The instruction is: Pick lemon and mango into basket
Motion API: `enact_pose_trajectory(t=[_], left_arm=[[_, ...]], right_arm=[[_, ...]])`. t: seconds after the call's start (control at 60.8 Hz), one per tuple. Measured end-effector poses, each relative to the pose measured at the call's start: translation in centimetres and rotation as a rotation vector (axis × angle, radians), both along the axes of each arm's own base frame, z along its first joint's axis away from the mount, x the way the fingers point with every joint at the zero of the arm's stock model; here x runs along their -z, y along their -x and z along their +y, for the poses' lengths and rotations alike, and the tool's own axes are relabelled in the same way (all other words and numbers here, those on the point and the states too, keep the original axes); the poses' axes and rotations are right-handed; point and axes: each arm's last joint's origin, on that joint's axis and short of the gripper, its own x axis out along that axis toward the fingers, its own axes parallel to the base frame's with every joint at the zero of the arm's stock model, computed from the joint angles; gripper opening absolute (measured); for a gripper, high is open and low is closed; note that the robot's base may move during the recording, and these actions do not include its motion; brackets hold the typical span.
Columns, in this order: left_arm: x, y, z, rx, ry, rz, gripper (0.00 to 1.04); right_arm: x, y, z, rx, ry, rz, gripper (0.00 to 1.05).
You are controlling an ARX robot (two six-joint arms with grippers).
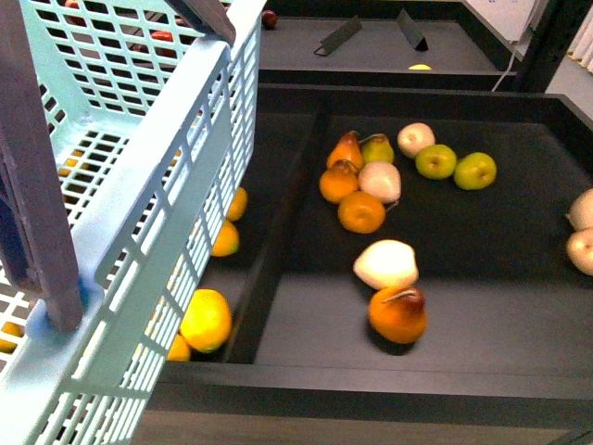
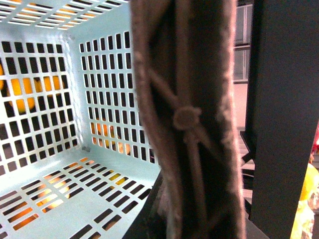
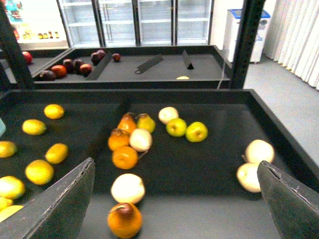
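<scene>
The basket (image 1: 139, 185) fills the left of the front view. It is tilted, its slotted turquoise wall running from the top centre down to the lower left corner. Its brown handle (image 1: 42, 204) crosses the left edge of the frame. In the left wrist view that handle stands blurred right against the lens, with the basket's latticed floor and walls to the left of it and yellow fruit glowing through the slots. The left gripper is clenched on the handle.

The right gripper (image 3: 175, 164) is released. Its two dark fingers (image 3: 60, 204) sit in the lower corners of the right wrist view, wide apart, with only the dark tray (image 3: 199, 199) and its fruit between them.

Lemons (image 1: 206, 320) lie in the tray's left compartment, low and left of centre in the front view, just past the basket's wall. An orange-red fruit (image 1: 398, 313) with a stem rests lower centre in the right compartment, just beside a pale fruit (image 1: 385, 264) above it — whether it is the mango we cannot say. Two green apples (image 1: 435, 161) sit side by side in the upper right.
</scene>
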Motion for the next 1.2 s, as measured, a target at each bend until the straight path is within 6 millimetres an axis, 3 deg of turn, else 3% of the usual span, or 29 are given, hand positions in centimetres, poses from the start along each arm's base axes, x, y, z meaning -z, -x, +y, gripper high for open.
enact_pose_trajectory(t=[1.201], left_arm=[[-0.05, -0.01, 0.01, -0.001, -0.001, -0.001, 0.05]], right_arm=[[0.00, 0.00, 0.00, 0.001, 0.000, 0.000, 0.96]])
